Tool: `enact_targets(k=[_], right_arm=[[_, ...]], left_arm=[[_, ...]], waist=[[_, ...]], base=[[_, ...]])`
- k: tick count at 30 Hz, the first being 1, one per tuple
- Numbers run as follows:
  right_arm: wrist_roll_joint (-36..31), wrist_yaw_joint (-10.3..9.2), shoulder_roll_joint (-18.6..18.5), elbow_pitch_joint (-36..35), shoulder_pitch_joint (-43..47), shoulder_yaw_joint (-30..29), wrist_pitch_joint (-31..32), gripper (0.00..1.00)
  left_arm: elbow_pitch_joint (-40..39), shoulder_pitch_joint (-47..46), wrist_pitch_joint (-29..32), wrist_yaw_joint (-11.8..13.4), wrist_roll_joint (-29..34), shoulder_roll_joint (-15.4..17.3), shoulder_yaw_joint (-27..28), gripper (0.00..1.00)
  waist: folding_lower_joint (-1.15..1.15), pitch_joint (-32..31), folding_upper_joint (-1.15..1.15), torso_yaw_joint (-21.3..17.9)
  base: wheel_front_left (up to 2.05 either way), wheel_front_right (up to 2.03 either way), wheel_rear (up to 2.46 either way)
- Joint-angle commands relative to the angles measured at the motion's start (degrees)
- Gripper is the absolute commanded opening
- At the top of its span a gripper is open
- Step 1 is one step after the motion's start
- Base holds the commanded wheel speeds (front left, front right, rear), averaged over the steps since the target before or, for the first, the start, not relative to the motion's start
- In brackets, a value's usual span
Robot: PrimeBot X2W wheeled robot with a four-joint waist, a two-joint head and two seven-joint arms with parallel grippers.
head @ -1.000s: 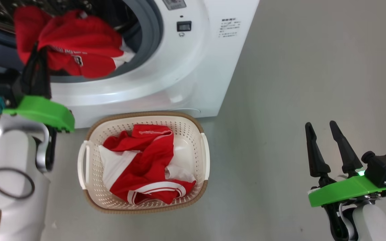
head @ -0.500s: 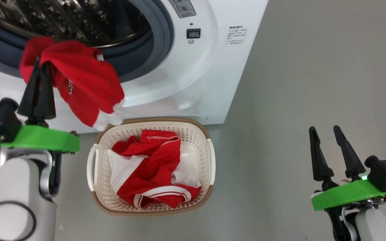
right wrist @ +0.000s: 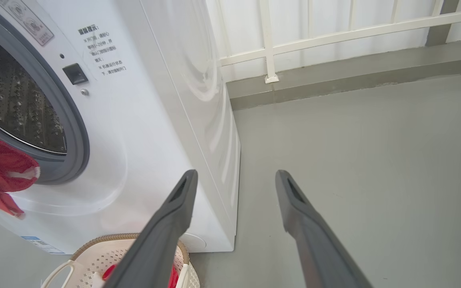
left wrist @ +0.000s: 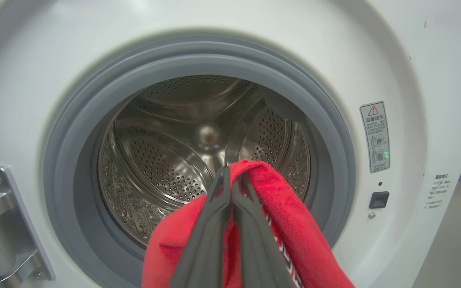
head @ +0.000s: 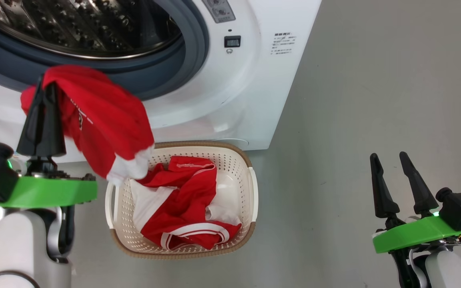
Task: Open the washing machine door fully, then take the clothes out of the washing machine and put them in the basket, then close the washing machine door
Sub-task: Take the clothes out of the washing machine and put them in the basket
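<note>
- The left gripper (head: 45, 86) has its jaws pressed together on a fold of the red jersey (head: 102, 120). It pinches high up, so the rest hangs free.
- The jersey hangs outside the washer (head: 246, 92), in front of its opening. Its white-trimmed end dangles at the basket (head: 251, 192) corner nearest the left arm; I cannot tell whether it touches the rim.
- The basket sits on the floor (head: 354, 100) just under the opening, likely to keep each carry short. Another red and white garment (head: 182, 200) lies in it.
- The drum (left wrist: 166, 160) looks bare where the left wrist view shows it.
- The right gripper (head: 387, 157) has its jaws spread and holds nothing. It is well off to the right over the floor, probably parked clear.
- Dropping the jersey and closing the door seem left to do.
</note>
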Motion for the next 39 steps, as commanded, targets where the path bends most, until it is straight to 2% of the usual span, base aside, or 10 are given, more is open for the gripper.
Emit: enact_targets(k=[1,8,19,31,39], right_arm=[[0.05,0.36,-0.4,-1.43,0.51,1.09,-0.37,1.0],[0.26,0.36,-0.4,-1.39,0.19,1.44,-0.37,1.0],[0.94,0.36,-0.4,-2.08,-0.7,1.84,-0.37,1.0],[2.07,0.36,-0.4,-2.89,-3.45,3.4,-0.37,1.0],[2.65,0.36,-0.4,-3.88,-6.15,4.06,-0.37,1.0]], left_arm=[[-2.15,0.76,-0.51,-0.23,0.64,1.23,2.06,0.0],[-1.61,2.16,-0.51,-0.55,1.02,0.41,1.66,0.0],[3.58,4.57,-0.51,-0.78,1.2,-0.45,-0.06,0.0],[15.85,2.45,-0.51,-0.87,1.84,0.55,-3.69,0.0],[25.29,-2.94,-0.51,-0.88,0.63,2.82,-8.37,0.0]], waist=[[0.0,0.08,0.0,0.06],[0.0,0.51,0.0,-0.14],[0.0,3.83,0.0,-0.79],[0.0,11.18,0.0,-2.42],[0.0,17.84,0.0,-3.6]], base=[[0.0,0.0,0.0],[0.0,0.0,0.0],[0.0,0.0,0.0],[0.0,0.0,0.0],[0.0,0.0,0.0]])
